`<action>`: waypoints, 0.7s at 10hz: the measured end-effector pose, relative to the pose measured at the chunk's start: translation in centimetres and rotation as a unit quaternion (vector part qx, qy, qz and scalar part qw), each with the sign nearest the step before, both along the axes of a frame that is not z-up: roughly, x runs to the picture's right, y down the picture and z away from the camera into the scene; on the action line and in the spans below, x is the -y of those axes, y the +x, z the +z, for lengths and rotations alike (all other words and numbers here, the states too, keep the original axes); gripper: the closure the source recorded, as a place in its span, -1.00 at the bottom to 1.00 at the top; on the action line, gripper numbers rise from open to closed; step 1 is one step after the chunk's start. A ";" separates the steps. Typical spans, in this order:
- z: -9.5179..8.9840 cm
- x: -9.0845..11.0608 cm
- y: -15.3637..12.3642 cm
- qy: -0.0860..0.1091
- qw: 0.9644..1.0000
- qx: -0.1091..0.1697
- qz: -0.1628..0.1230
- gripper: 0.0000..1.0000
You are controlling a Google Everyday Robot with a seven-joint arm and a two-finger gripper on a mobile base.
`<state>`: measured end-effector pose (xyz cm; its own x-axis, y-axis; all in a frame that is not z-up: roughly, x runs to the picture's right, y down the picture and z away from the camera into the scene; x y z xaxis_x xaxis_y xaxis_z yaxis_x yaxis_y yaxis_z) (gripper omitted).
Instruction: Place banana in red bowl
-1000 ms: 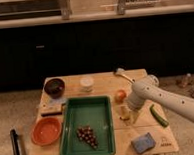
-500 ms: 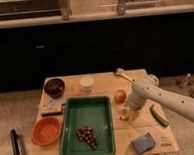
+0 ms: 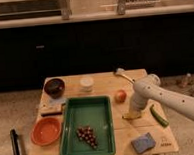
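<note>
The banana is small and yellow and lies on the wooden table just right of the green tray; only part of it shows under the arm. My gripper points down right over the banana, at the end of the white arm that comes in from the right. The red bowl is wide, shallow and orange-red; it sits at the table's front left, across the tray from the gripper, and is empty.
A green tray with dark grapes fills the table's middle. A dark bowl and a white jar stand at the back. A round orange fruit, a green cucumber, a blue sponge and a white spoon lie to the right.
The arm and gripper have shifted a little, and the gripper has closed on the banana. The banana has turned under the gripper; nothing else on the table has moved.
</note>
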<state>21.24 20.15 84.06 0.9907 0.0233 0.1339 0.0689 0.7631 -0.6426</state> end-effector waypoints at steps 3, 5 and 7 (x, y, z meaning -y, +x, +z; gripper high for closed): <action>-0.8 0.3 0.0 0.000 1.000 0.006 -0.007 1.00; -1.5 0.8 -0.7 0.005 1.000 0.012 -0.016 1.00; -2.5 1.4 -2.1 0.014 0.999 0.023 -0.033 1.00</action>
